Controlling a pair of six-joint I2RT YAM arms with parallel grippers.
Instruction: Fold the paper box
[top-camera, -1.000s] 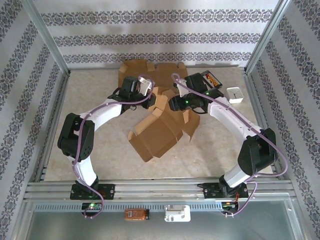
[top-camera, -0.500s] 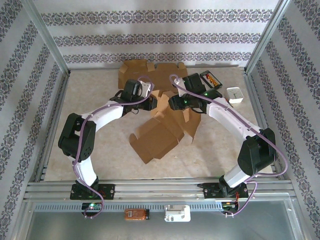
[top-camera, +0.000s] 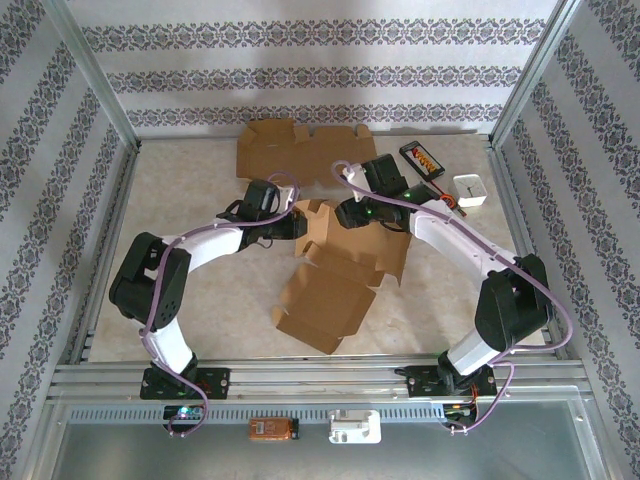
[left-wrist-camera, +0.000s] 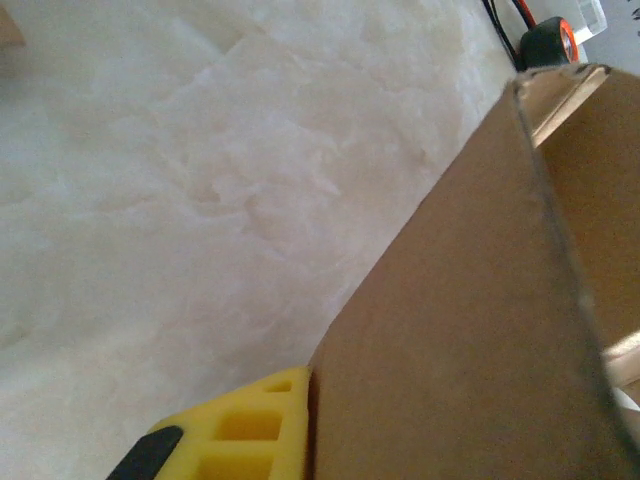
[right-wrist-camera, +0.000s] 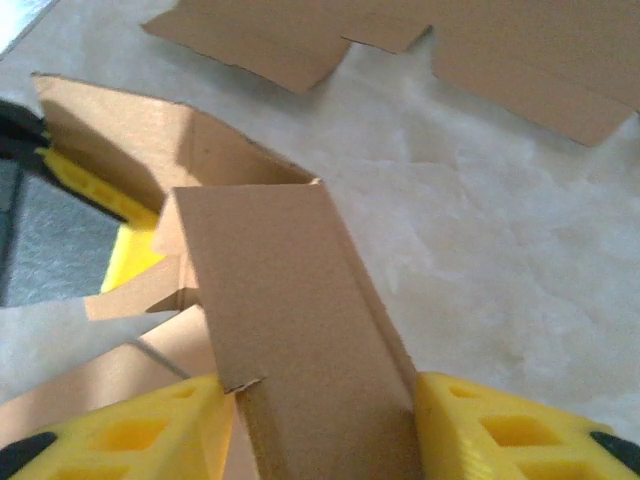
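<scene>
The brown paper box (top-camera: 335, 290) lies half folded mid-table, its walls partly raised. My left gripper (top-camera: 297, 223) is shut on the upright wall at the box's far left. In the left wrist view one yellow finger (left-wrist-camera: 250, 425) presses against that wall (left-wrist-camera: 470, 330), and the other finger is hidden behind it. My right gripper (top-camera: 344, 214) is at the box's far edge. In the right wrist view it (right-wrist-camera: 320, 430) is half open around a doubled-over flap (right-wrist-camera: 290, 300), one yellow finger on each side.
A flat cardboard blank (top-camera: 290, 148) lies at the back by the wall. A black and orange pack (top-camera: 422, 158) and a small white box (top-camera: 470, 190) sit at the back right. Metal frame rails border the table.
The box has swung and slid toward the near side, its large panel now flatter on the table. The left gripper moved nearer with it.
</scene>
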